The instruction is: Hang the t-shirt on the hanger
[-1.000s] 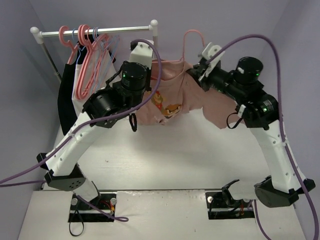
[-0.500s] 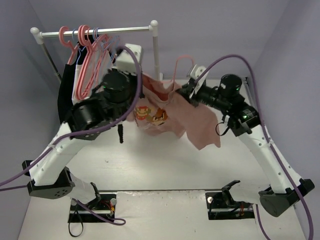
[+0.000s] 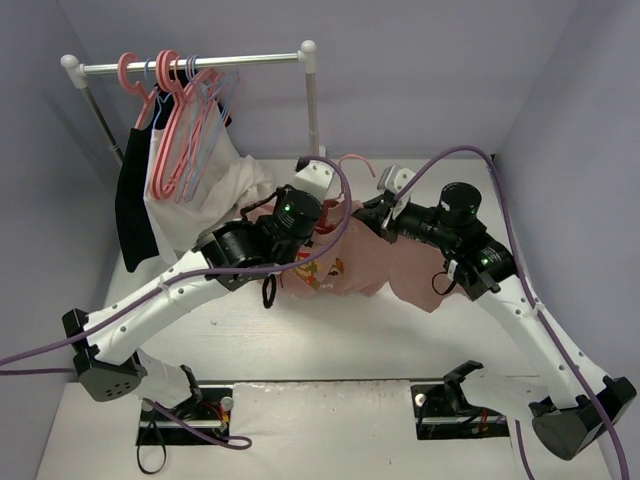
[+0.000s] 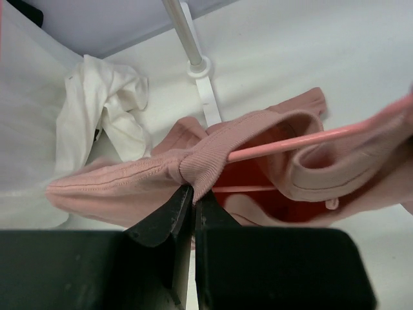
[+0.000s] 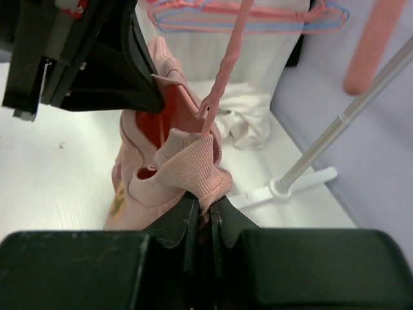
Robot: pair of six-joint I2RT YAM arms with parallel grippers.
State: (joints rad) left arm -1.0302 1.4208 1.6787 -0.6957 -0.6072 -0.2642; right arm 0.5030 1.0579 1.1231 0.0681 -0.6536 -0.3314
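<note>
The salmon-pink t-shirt [image 3: 350,268] hangs low between both arms, its lower part on the table and its orange print partly showing. My left gripper [image 4: 192,190] is shut on the ribbed collar [image 4: 213,152] at one side. My right gripper [image 5: 205,205] is shut on the ribbed collar [image 5: 197,169] at the other side. The thin pale-pink hanger [image 4: 290,143] runs through the neck opening. Its hook [image 3: 352,160] sticks up behind the shirt, and its stem [image 5: 222,71] rises out of the collar. In the top view only my left gripper's fingertips are hidden by the wrist and cloth.
A clothes rack [image 3: 190,62] stands at the back left with coral and blue hangers [image 3: 180,120], a white garment [image 3: 215,195] and a black garment [image 3: 130,210]. The rack's right post and foot [image 5: 303,181] stand just behind the shirt. Purple walls close in on both sides.
Both arms have come down and moved together toward the table's middle, carrying the shirt and hanger from a raised spread position down nearer the tabletop. Both grips are unchanged.
</note>
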